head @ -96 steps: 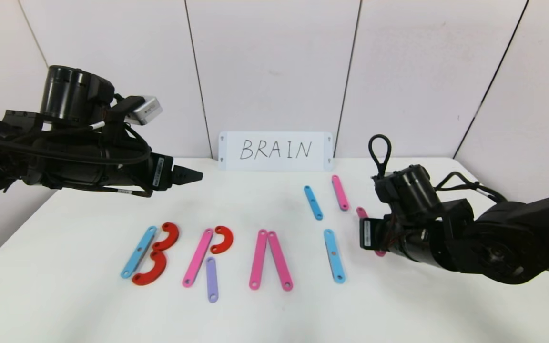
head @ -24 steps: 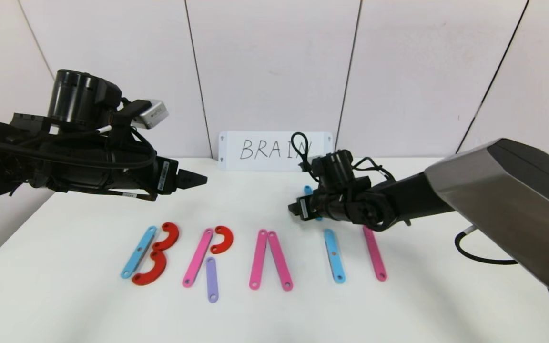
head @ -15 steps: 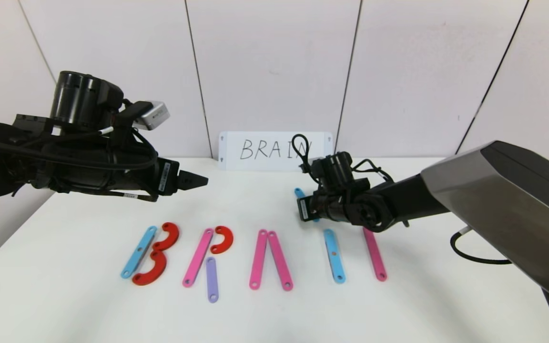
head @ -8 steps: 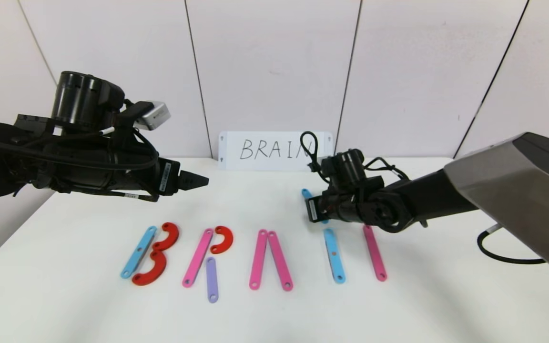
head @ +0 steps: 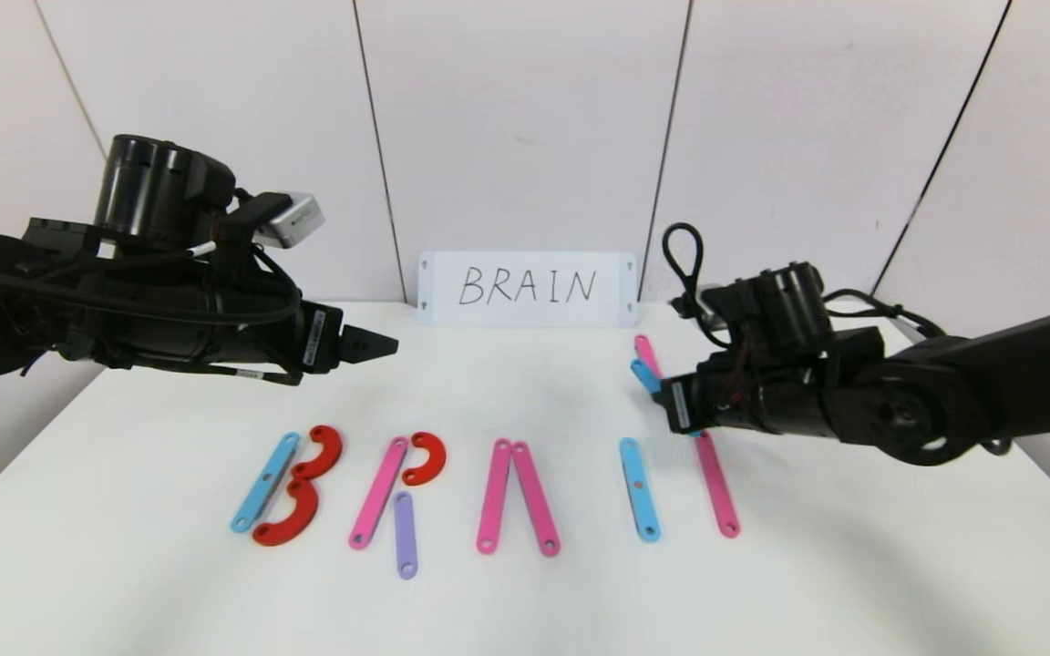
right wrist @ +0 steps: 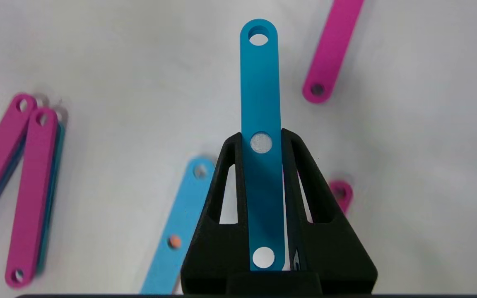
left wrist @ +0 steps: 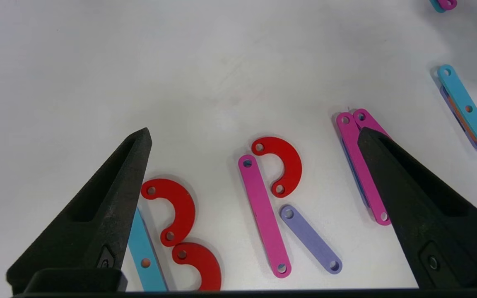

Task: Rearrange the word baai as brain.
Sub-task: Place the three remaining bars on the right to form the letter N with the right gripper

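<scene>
A row of strip letters lies on the white table. B is a light-blue strip [head: 264,483] with two red curves [head: 320,453]. R is a pink strip [head: 379,492], a red curve [head: 425,458] and a purple strip [head: 406,535]. Two pink strips [head: 516,497] lean together as an A. To their right lie a blue strip [head: 639,489] and then a pink strip [head: 717,483]. My right gripper [head: 671,405] hovers above that pink strip's far end. It is shut [right wrist: 261,138] on another blue strip [right wrist: 261,103], which sticks out past the fingertips. My left gripper [head: 379,346] hangs open [left wrist: 254,132] above the B and R.
A white card [head: 527,288] handwritten "BRAIN" leans against the back wall. A loose pink strip [head: 645,352] lies at the back, just beyond the held strip. Bare table [head: 853,565] stretches to the right of the row and in front of it.
The right gripper has carried the blue strip from mid-table, behind the blue strip next to the A, rightward to above the far end of the rightmost pink strip. The left arm has stayed still.
</scene>
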